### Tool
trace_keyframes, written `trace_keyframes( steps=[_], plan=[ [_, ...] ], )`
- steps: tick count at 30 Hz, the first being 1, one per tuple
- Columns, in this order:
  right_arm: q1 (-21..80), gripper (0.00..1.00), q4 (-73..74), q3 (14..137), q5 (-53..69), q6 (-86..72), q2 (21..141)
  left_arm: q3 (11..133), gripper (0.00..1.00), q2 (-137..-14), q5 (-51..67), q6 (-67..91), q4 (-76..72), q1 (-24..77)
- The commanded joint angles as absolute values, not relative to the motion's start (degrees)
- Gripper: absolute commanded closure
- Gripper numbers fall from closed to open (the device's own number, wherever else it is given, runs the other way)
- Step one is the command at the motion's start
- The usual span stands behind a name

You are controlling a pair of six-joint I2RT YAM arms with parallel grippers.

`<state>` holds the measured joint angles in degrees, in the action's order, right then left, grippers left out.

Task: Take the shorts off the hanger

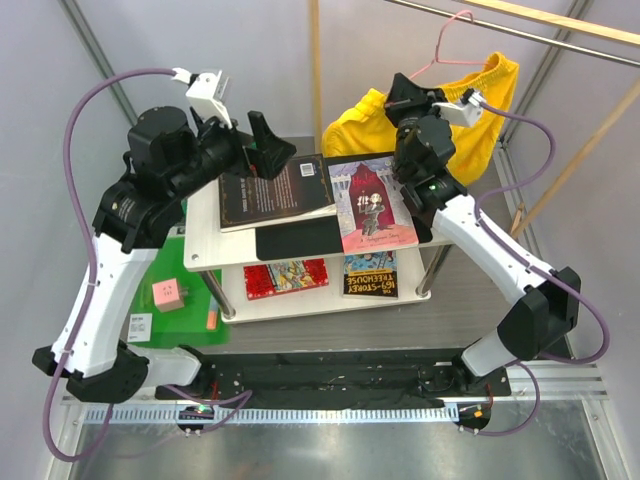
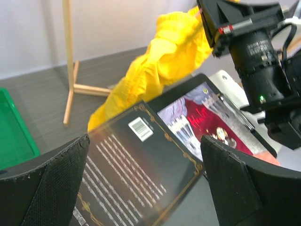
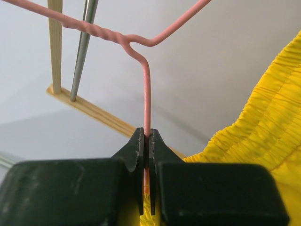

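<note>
1. A green plastic tray (image 1: 190,290) sits low at the far left, beside the white two-tier shelf unit (image 1: 205,250). It holds a small pink block (image 1: 167,294).
2. The left tool (image 1: 270,150) hovers over the left end of the upper shelf. Its two black fingers (image 2: 47,188) stand wide apart, with nothing between them.
3. In the left wrist view, a black hardcover book with gold trim and a barcode (image 2: 136,174) lies under the gap between those fingers. It rests flat on the upper shelf.
4. A book with a red-curtain cover (image 1: 375,205) lies just right of the black book, their edges touching or overlapping.
5. On the lower shelf lie a red illustrated book (image 1: 285,275) and, to its right, a dark book with yellow lettering (image 1: 370,272).
6. A pale wooden post (image 1: 316,60) rises behind the shelf unit.
7. The right tool (image 1: 405,92) is raised above the back right corner of the shelf. Its jaws are pressed together on the thin pink wire clothes hanger (image 3: 146,94), gripping one strand just below the twisted neck.
8. The hanger's hook (image 1: 462,17) reaches up by a metal rail (image 1: 520,35). Whether it rests on the rail cannot be told.
9. The bright yellow fabric shorts (image 1: 480,140) hang on the hanger behind the shelf. The shorts bunch to the tool's left and right, with the gathered waistband (image 3: 263,122) beside its fingers.
</note>
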<state>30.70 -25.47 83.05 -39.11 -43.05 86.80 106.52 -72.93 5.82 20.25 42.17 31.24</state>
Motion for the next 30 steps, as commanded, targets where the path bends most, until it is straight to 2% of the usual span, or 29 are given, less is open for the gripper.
trace_keyframes(
  steps=[1,9,13,20,25,26,28,30],
  plan=[
    [31.3,0.99,-29.4,86.3,-47.6,-53.0,82.4,112.1,0.00,-75.9,10.4,14.6,38.2,29.9],
    [31.5,0.99,-26.8,88.8,-45.5,-61.2,81.6,122.7,0.00,-88.8,16.0,9.6,41.7,27.8],
    [31.6,0.99,-22.9,90.7,-46.2,-63.9,81.2,120.7,0.01,-90.0,20.6,7.7,35.5,27.8],
    [31.6,0.99,-21.7,91.4,-45.9,-65.9,80.1,122.8,0.02,-93.5,29.4,7.2,33.1,27.2],
    [31.7,0.99,-20.1,92.5,-45.9,-68.7,80.2,120.2,0.02,-94.3,31.0,9.6,30.3,27.2],
    [31.6,0.99,-20.0,92.5,-45.8,-69.5,80.2,119.5,0.04,-94.4,31.3,10.1,29.5,27.2],
    [31.7,0.99,-20.5,92.1,-45.5,-71.0,80.1,118.6,0.18,-94.8,31.6,10.8,28.2,27.2],
    [31.7,0.99,-21.1,91.4,-45.4,-71.5,79.9,118.7,0.22,-95.5,30.6,10.9,28.2,27.2]
  ],
)
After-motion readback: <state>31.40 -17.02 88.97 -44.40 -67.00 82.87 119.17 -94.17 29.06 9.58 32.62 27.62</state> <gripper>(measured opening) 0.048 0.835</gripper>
